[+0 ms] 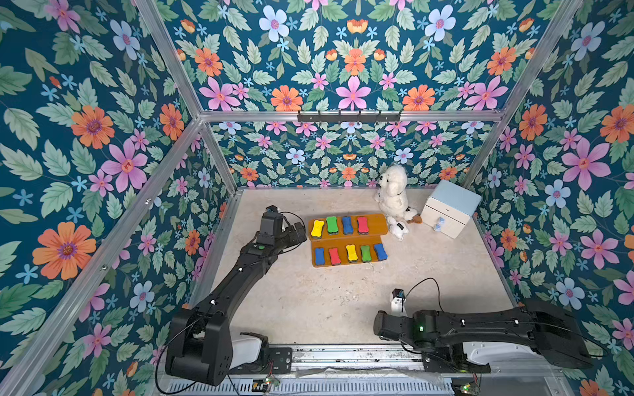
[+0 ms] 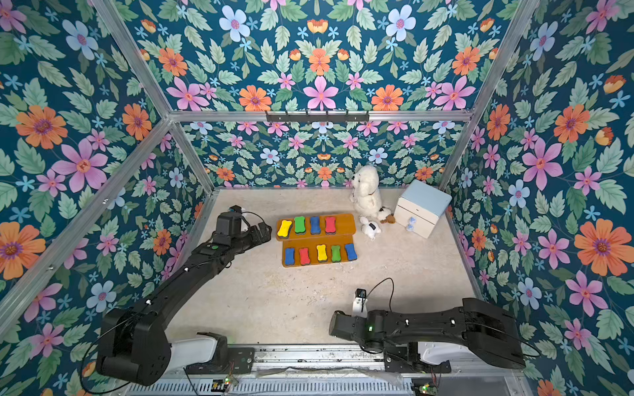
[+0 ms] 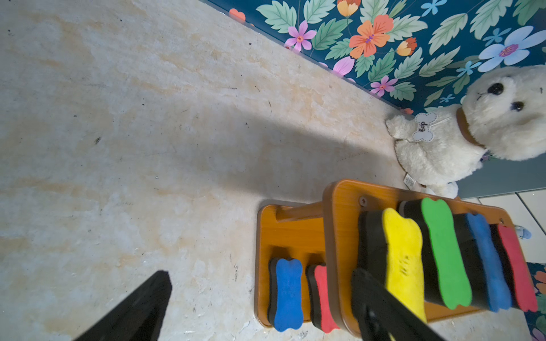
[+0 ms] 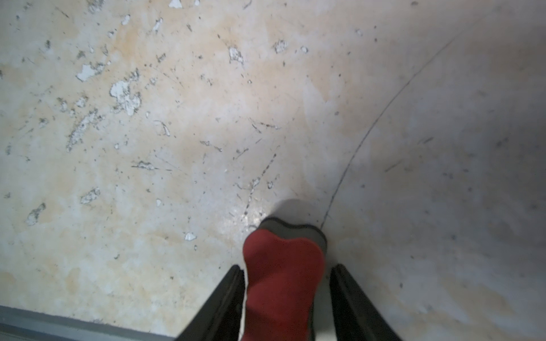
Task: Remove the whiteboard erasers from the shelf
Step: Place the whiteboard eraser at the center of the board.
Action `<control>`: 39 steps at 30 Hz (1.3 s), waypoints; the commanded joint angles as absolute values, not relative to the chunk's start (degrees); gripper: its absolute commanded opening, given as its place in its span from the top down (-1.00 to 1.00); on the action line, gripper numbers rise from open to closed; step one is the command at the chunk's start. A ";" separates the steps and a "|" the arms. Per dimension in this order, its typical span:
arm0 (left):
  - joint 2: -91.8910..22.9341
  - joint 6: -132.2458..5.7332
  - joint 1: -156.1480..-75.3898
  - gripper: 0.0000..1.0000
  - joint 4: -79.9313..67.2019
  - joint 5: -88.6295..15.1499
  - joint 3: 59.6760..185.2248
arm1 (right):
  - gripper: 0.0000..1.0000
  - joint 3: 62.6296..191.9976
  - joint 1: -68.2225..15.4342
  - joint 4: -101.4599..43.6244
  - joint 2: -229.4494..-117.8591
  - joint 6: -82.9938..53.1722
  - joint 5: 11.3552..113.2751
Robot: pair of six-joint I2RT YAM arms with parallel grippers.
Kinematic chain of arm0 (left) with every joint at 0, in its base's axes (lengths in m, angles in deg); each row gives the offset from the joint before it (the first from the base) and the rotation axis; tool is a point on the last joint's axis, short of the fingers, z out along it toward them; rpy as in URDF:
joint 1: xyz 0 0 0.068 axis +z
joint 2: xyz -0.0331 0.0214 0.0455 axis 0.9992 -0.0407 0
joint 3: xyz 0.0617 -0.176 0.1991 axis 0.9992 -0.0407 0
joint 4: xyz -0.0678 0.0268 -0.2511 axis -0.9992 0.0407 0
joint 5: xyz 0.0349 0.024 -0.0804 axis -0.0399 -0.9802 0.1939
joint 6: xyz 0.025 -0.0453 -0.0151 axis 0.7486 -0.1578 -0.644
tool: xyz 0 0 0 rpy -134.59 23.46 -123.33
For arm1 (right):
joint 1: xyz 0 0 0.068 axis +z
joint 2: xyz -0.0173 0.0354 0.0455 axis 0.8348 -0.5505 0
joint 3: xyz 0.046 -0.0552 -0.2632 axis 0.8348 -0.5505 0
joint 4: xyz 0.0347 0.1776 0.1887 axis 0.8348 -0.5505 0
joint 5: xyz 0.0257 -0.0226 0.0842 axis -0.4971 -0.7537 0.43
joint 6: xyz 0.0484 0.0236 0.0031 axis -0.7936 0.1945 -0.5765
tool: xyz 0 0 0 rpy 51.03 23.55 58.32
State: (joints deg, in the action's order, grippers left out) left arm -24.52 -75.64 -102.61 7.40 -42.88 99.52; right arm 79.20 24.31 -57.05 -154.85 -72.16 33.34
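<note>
In both top views the wooden shelf (image 1: 377, 223) (image 2: 344, 223) lies on the table (image 1: 308, 308) just beside a white plush dog (image 1: 392, 192). It carries nine whiteboard erasers (image 1: 347, 225), four on the upper tier and five on the lower. The left gripper (image 1: 299, 233) hovers wide open at the shelf's left end. In the left wrist view its fingers (image 3: 381, 304) hold nothing, one overlapping the yellow eraser (image 3: 401, 259). In the right wrist view the right gripper (image 4: 286, 267) stands parted around a red eraser (image 4: 280, 295) whose far end meets the table, with a gap beside one finger.
</note>
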 commanded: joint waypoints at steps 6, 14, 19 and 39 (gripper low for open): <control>-24.17 -75.30 -102.57 -0.99 6.86 -42.73 99.49 | -0.07 81.53 24.35 -58.78 -155.91 -69.73 32.04; -23.41 -75.09 -102.46 -0.99 6.96 -43.26 99.26 | -0.07 83.17 24.36 -59.78 -157.56 -68.63 31.57; -23.21 -75.26 -102.50 -0.99 7.05 -43.13 99.26 | -0.07 84.33 24.35 -62.30 -156.60 -69.45 30.82; -28.84 -74.09 -103.21 -0.72 11.73 -43.19 110.64 | -0.05 116.11 -9.59 -64.73 -160.27 -33.26 37.04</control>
State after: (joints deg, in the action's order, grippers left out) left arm -28.39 -75.58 -103.20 11.09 -41.64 109.81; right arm 112.21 -6.34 -66.45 -158.00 -43.83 32.84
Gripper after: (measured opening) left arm 0.865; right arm 0.526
